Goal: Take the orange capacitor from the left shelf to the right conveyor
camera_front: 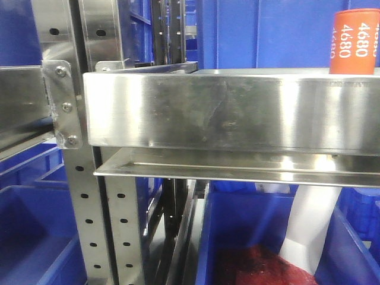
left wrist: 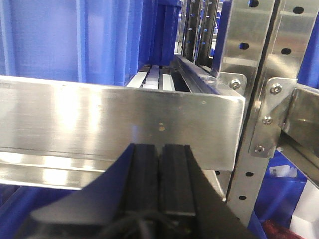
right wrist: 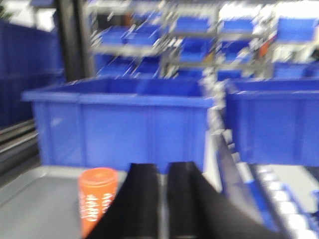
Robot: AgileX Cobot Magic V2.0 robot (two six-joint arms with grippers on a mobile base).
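Note:
The orange capacitor (camera_front: 355, 41) with white "4680" digits stands upright on the left shelf, behind its tall shiny front lip (camera_front: 225, 107), at the far right of the front view. In the blurred right wrist view the capacitor (right wrist: 97, 199) stands on the grey shelf floor (right wrist: 35, 199), just left of my right gripper (right wrist: 163, 172). That gripper's jaws are almost together with only a thin slit, and hold nothing. My left gripper (left wrist: 159, 149) is shut and empty, close in front of another steel lip (left wrist: 99, 119). The right conveyor shows at the right of the right wrist view.
Blue plastic bins stand behind the capacitor (right wrist: 119, 119) and to its right (right wrist: 274, 119). More blue bins sit below the shelf (camera_front: 249, 237), one holding something red (camera_front: 255, 267). Perforated steel uprights (camera_front: 89, 202) flank the shelf. A white part (camera_front: 309, 225) hangs below the shelf at the right.

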